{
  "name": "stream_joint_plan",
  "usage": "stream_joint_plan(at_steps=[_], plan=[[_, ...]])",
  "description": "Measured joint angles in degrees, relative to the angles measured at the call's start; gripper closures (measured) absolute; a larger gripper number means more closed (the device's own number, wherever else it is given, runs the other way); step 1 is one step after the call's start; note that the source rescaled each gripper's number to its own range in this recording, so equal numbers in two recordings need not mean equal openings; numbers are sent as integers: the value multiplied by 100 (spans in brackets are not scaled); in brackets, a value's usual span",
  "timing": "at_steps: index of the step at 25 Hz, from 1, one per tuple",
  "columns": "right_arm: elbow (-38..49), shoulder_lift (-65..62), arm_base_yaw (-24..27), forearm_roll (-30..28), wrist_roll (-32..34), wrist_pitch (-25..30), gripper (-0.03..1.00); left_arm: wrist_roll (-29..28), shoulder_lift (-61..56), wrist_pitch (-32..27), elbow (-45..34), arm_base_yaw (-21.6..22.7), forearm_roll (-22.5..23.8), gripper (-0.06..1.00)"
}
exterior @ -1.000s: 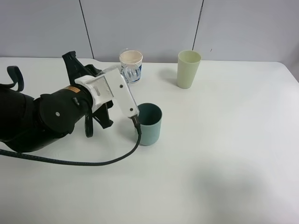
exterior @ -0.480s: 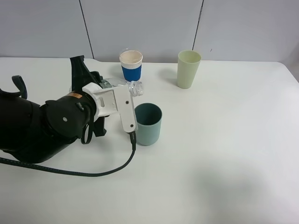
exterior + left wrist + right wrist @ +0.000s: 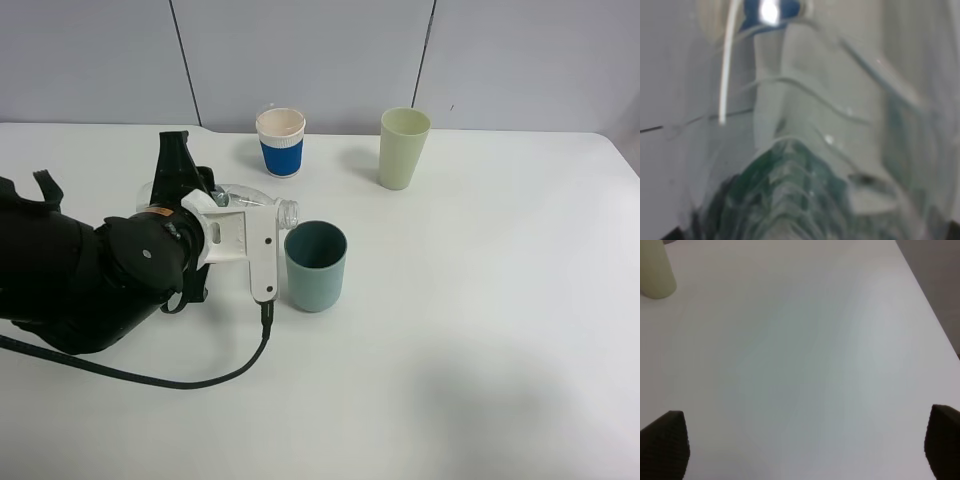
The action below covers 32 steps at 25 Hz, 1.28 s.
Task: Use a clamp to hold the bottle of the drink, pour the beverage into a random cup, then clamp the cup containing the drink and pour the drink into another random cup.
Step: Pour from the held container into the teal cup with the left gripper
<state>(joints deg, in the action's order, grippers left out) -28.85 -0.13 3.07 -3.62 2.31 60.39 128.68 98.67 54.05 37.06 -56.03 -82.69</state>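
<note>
The left gripper (image 3: 200, 195) is clenched on the bottle (image 3: 255, 203), which lies tipped sideways in it. The bottle's open mouth pokes out beyond the jaws, just beside the teal cup's (image 3: 316, 265) rim. The right gripper (image 3: 802, 445) stands wide apart above the table (image 3: 805, 355).

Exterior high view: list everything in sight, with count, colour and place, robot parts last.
bottle: 1, clear, uncapped, lying nearly level in the left gripper, mouth by the tumbler's rim
tumbler: 1, teal, middle of the table
paper cup: 1, white with blue sleeve, rear, left of the tapered cup
tapered cup: 1, pale green, rear
table: 1, white
cable: 1, black, looping over the table front left
left gripper: 1, black, shut on the bottle
right gripper: 1, black, open, over bare table, wrist view only
</note>
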Motion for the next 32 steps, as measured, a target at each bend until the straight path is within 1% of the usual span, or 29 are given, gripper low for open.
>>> stream_joint_plan(at_steps=[5,11,13,17,20,32], plan=[[0,0,0,0,0,0,-3,327,20,14,182,0,-83,88],[0,0,0,0,0,0,-3,1001,31,14,209,0,-237,88],[0,0,0,0,0,0,-3,1133,31,14,213,0,-266,88],[0,0,0,0,0,0,-3,1184,31,42,225,0,-320,88],[0,0,0,0,0,0,-3,1184,31,124,357,0,-444,88],[0,0,0,0,0,0,-3,1389,98,167,452,0,-423,88]])
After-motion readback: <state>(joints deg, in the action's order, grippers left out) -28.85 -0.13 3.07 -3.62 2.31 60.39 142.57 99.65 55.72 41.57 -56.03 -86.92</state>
